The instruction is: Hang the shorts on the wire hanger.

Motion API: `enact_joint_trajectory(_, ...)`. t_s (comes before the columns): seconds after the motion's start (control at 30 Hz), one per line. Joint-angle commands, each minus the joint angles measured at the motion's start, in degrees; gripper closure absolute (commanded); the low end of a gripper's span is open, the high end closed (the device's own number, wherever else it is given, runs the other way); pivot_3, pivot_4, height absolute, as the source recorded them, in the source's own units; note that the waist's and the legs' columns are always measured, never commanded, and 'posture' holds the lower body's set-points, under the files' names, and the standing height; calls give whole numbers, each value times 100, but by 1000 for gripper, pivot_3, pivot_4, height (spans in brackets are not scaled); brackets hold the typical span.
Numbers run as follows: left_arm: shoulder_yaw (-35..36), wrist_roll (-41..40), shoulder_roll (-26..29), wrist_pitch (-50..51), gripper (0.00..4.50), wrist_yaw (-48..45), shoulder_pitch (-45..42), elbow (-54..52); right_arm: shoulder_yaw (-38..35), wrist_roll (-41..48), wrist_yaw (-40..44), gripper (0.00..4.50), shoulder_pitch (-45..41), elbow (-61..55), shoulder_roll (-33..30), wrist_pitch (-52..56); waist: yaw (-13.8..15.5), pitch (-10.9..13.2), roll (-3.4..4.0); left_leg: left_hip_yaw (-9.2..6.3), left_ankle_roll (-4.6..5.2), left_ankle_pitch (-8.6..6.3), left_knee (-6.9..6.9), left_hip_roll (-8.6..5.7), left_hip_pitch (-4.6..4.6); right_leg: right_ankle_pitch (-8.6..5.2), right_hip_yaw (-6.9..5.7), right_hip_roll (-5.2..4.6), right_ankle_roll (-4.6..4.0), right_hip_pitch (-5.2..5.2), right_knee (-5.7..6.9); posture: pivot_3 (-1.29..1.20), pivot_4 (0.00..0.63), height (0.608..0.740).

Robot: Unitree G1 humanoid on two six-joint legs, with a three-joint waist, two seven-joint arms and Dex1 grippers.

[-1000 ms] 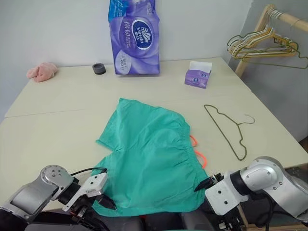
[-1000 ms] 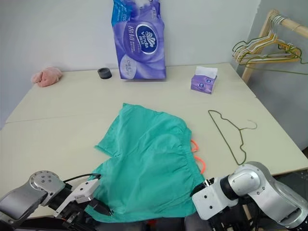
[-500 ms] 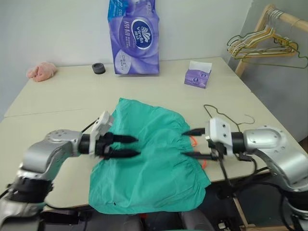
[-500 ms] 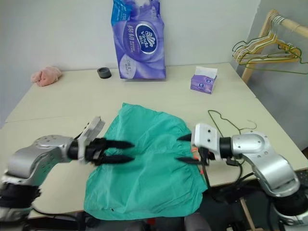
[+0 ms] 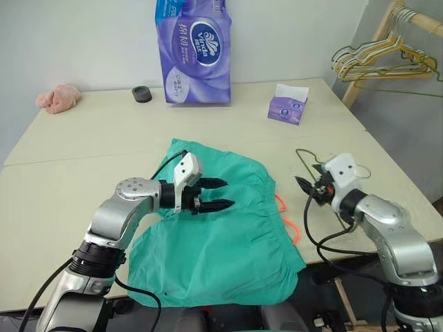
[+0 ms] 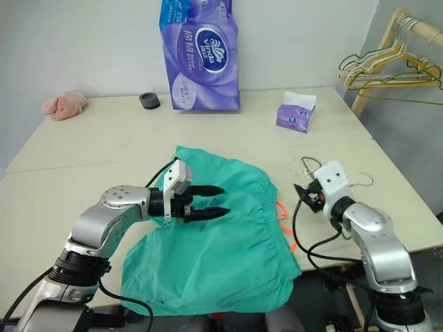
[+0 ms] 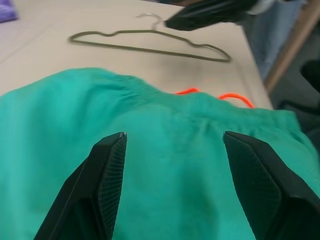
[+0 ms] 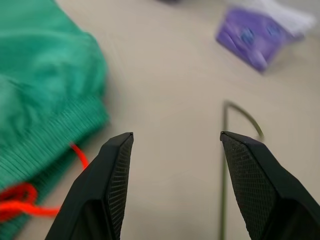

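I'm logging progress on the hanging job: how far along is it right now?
Nothing is done yet: the shorts lie flat on the table, and the wire hanger lies beside them. In hand: nothing; the left gripper hovers open over the shorts, and the right gripper is open near the hanger. Left: grasping both and threading the shorts on.

Purple tissue pack [image 5: 193, 50], small tissue box [image 5: 286, 108], pink cloth [image 5: 58, 98], black ring [image 5: 142, 94], hanger bundle [image 5: 374, 61]

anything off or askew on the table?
Mostly tidy. The shorts lie rumpled, their near edge drooping over the table front, orange drawstring spilling out toward the wire hanger, which lies flat. Both grippers, left and right, are open and empty.
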Motion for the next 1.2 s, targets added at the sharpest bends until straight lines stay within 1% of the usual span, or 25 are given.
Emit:
enact_joint_trajectory(0.03, -336, 472, 130, -782, 1244, -491, -262, 0, -490, 135, 8, 1541, 358, -348, -213, 411, -3, 0, 7, 4, 0, 0, 0, -4, 4, 0, 3, 2, 0, 2, -1, -175, 88, 740)
enact_joint_trajectory(0.13, -510, 756, 91, -1229, 1244, -646, -426, 158, -818, 382, -1, 1541, 519, -365, -163, 837, -42, 1, 11, 10, 1, 1, 3, -3, 6, -1, 11, 10, 1, 4, -5, -188, 91, 740)
enact_joint_trajectory(0.27, -561, 773, -60, -1411, 1244, -797, -651, 232, -1063, 525, -77, 1541, 692, -324, -187, 1376, -117, 1, 11, 12, 4, 3, 7, 3, 11, -1, 15, 20, 17, 8, -4, -195, 93, 740)
enact_joint_trajectory(0.37, -550, 756, -106, -1443, 1244, -893, -706, 258, -1072, 586, -90, 1541, 727, -235, -206, 1539, -167, 0, 13, 12, 6, 4, 7, 4, 13, -2, 15, 21, 22, 11, -4, -195, 93, 740)
enact_joint_trajectory(0.5, -547, 810, -149, -1562, 1244, -914, -693, 367, -1077, 686, -85, 1541, 703, 68, -105, 1462, -184, -1, 16, 12, 6, 4, 7, 5, 13, -3, 16, 22, 23, 11, -5, -195, 93, 740)
enact_joint_trajectory(0.63, -520, 850, -187, -1656, 1244, -884, -652, 435, -808, 651, 31, 1541, 662, 501, -372, 1307, -182, -1, 16, 12, 6, 4, 7, 4, 12, -3, 16, 22, 23, 12, -7, -192, 95, 740)
enact_joint_trajectory(0.73, -511, 874, -217, -1668, 1244, -859, -651, 460, -794, 785, 120, 1541, 547, 789, -473, 1424, -184, -1, 16, 11, 6, 4, 8, 4, 15, -3, 15, 22, 24, 17, -9, -193, 94, 740)
enact_joint_trajectory(0.83, -534, 922, -251, -1711, 1206, -829, -645, 486, -784, 976, 346, 2104, 389, 1190, -631, 1646, -184, -1, 15, 10, 6, 3, 9, 5, 31, -3, 14, 22, 25, 37, -11, -195, 94, 740)
enact_joint_trajectory(0.93, -555, 957, -292, -1721, 1206, -795, -656, 493, -579, 1043, 566, 3062, 365, 1491, -888, 1702, -182, -1, 13, 7, 7, 2, 5, 5, 74, -4, 10, 22, 28, 86, -24, -199, 94, 740)
enact_joint_trajectory(1.07, -553, 1007, -371, -1662, 1206, -671, -667, 469, -353, 997, 662, 4319, 294, 1761, -1092, 1626, -178, -7, 1, 8, 7, 2, -1, 5, 100, -6, 10, 22, 29, 108, -27, -191, 92, 740)
enact_joint_trajectory(1.1, -530, 1008, -393, -1606, 1206, -620, -662, 459, -370, 990, 625, 4459, 253, 1814, -1074, 1603, -176, -9, -2, 9, 7, 2, -1, 5, 102, -6, 11, 22, 29, 109, -27, -191, 92, 740)
enact_joint_trajectory(1.2, -434, 1035, -457, -1415, 1206, -357, -669, 480, -479, 847, 348, 4459, 128, 1931, -965, 1373, -172, -23, -24, 8, 7, 2, -2, 8, 105, -6, 10, 23, 29, 112, -27, -187, 92, 740)
